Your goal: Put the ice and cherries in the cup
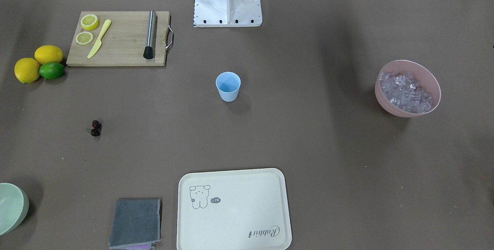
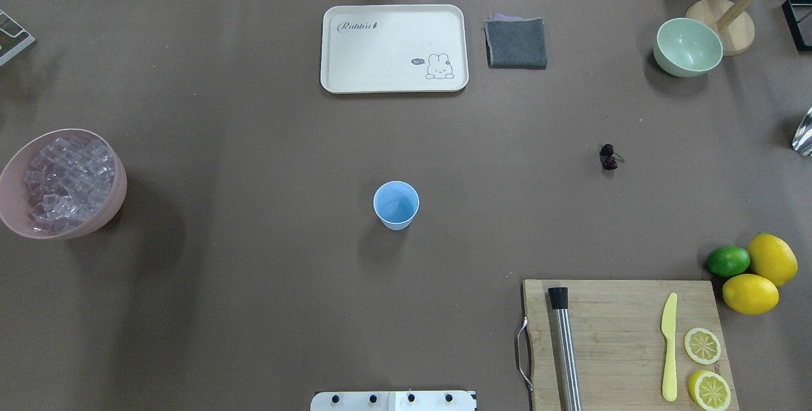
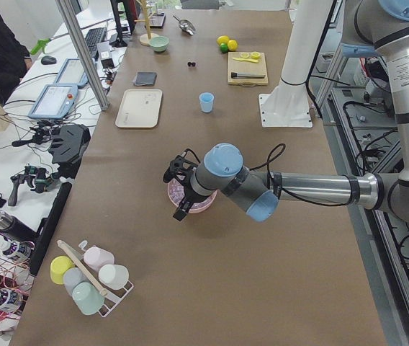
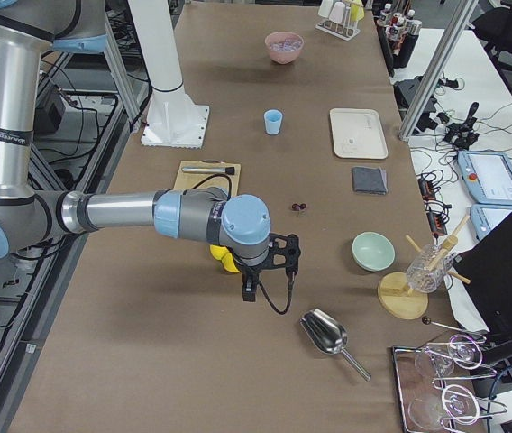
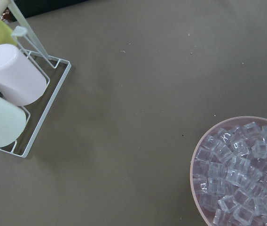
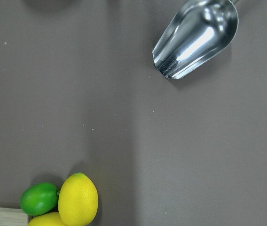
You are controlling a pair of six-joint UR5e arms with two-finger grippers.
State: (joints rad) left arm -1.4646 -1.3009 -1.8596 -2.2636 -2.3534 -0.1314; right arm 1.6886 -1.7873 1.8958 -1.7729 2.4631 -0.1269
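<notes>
Ice [image 1: 405, 92] and cherries [image 1: 95, 128] lying well apart from an empty cup [image 1: 228, 86]

In the front-facing view, the cup is standing upright near the middle of the table [image 1: 308, 157], showing nothing inside. The ice is sitting heaped in the pink bowl [image 1: 386, 101] far to one side. The cherries are lying on the bare table far to the other side.

From overhead, the same spread is showing, with the cherries' green stem pointing away from the cup. Neither arm is appearing here.

In the exterior left view, the left arm [image 3: 305, 189] is hanging over the pink bowl. The left jaws are parted wide.

In the exterior right view, the right arm [image 4: 121, 212] is hanging above the table between the lemons [image 4: 227, 260] and the metal scoop [image 4: 328, 336]. The right jaws are wide open too.

The left wrist view is looking down on the cubes. They are appearing hard, smooth and loosely piled, so probably light, slippery and shifting under pressure. Pinching a top cube across two flat faces is looking safest.

The right wrist view is showing only scoop, lemons, lime and a corner of the cutting board. The cherries are likely being tiny, light and prone to rolling, so a gentle pinch across one fruit or where the stems join is suiting them.
</notes>
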